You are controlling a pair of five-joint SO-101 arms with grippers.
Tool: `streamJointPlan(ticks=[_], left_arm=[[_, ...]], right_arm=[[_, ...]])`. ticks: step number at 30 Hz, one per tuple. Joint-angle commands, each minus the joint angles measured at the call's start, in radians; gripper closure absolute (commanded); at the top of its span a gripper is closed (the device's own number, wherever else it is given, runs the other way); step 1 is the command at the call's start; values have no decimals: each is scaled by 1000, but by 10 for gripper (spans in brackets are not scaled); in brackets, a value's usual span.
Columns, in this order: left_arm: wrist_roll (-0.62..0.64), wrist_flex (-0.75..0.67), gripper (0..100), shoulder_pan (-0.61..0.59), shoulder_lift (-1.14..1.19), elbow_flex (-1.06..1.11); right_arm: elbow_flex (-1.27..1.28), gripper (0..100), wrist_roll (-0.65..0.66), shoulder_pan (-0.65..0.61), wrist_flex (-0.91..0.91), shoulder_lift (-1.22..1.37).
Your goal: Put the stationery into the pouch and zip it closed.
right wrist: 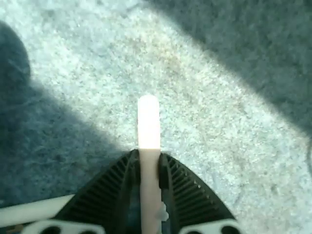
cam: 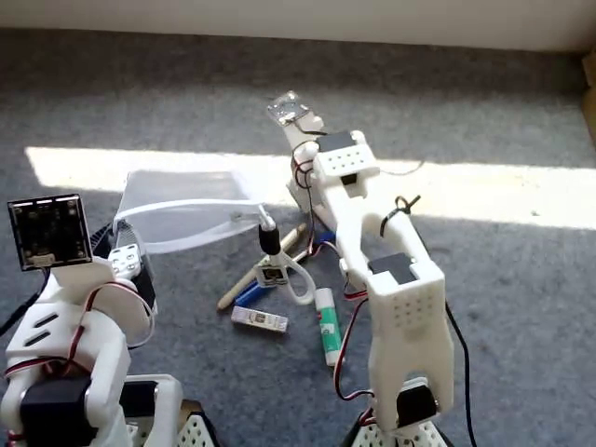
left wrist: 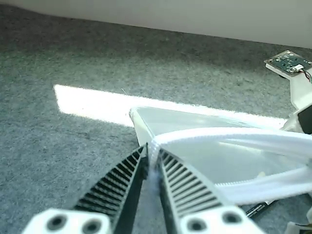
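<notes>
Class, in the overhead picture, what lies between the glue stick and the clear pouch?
In the high view, a wooden stick, a blue pen and scissors lie between the glue stick and the pouch.

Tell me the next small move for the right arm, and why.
Probably open and close again on the pale stick, staying about in place: the right gripper is shut on the stick over carpet, and the left gripper pinches the pouch's zipper edge, holding it open.
</notes>
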Motion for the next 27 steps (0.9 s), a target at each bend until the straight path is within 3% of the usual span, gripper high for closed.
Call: streamJointPlan(ticks=[1, 5, 10, 17, 21, 27], left_arm=[[6, 2, 993, 1, -8, -10], [6, 3, 993, 1, -8, -10], [6, 3, 993, 1, -8, -10], [6, 3, 993, -1, -8, -10], [6, 3, 993, -1, -8, -10], [6, 3, 993, 1, -8, -10]], right_arm=[[-48, 993, 9, 18, 38, -16], [-48, 981, 11, 35, 54, -16], [-45, 841, 66, 30, 101, -12], [-41, 907, 74, 28, 94, -8], [-41, 992, 149, 28, 94, -10], [-48, 993, 149, 50, 142, -19]])
